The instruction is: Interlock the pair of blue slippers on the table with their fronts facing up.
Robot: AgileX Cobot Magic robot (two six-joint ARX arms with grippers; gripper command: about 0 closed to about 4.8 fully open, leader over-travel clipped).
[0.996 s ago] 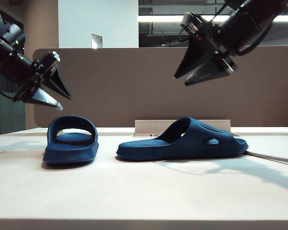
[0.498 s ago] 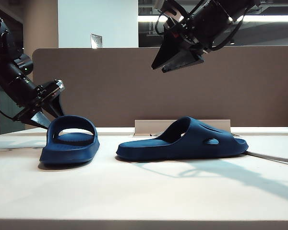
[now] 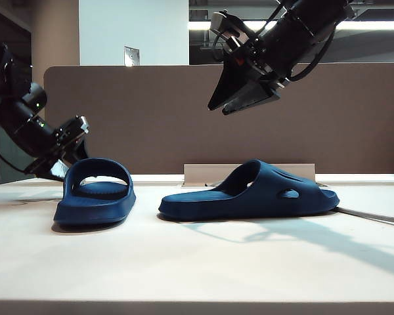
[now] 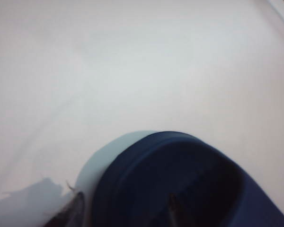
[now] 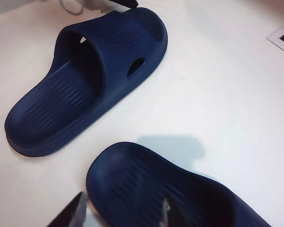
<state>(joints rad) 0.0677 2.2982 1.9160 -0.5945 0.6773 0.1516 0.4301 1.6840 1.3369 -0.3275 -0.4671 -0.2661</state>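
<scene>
Exterior view: L gripper [image 3: 71, 157] open behind left slipper [image 3: 95, 193]; R gripper [image 3: 231, 98] open, raised.

bare table [image 3: 197, 262] before both slippers [image 3: 249, 192]

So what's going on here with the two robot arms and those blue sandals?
Two dark navy moulded foam slide sandals lie apart, soles down, on the broad cream table. The left end effector has come down low behind the left sandal, its fingers open either side of the rim in the left wrist view, gripping nothing yet. The right end effector hangs open in the air above the right sandal, which lies side-on. No interlocking has begun.
</scene>
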